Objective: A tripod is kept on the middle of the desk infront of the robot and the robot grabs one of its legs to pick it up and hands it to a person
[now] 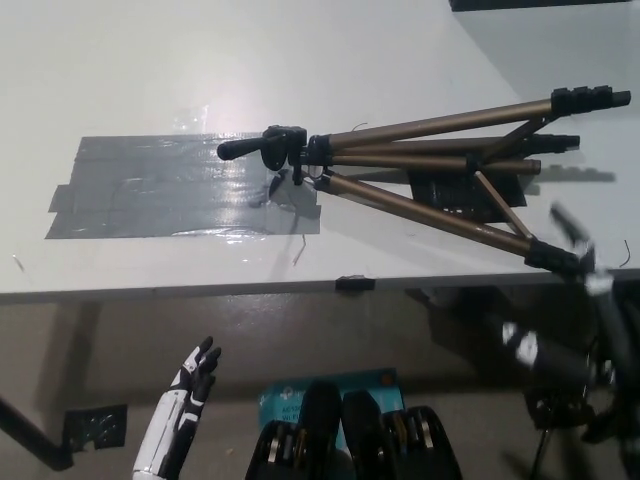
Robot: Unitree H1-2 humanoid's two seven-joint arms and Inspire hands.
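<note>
On the white desk (150, 60) lies a bronze-legged tripod (400, 155), legs splayed.

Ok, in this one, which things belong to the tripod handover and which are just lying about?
In the job:
tripod, lying on the desk
black right hand, blurred, by a leg's foot

Lying about:
grey tape patch
black tape patch under the legs
teal box below the desk
white left hand, idle at lower left, fingers apart

White left hand (190, 390), black right arm (550, 362)
</note>
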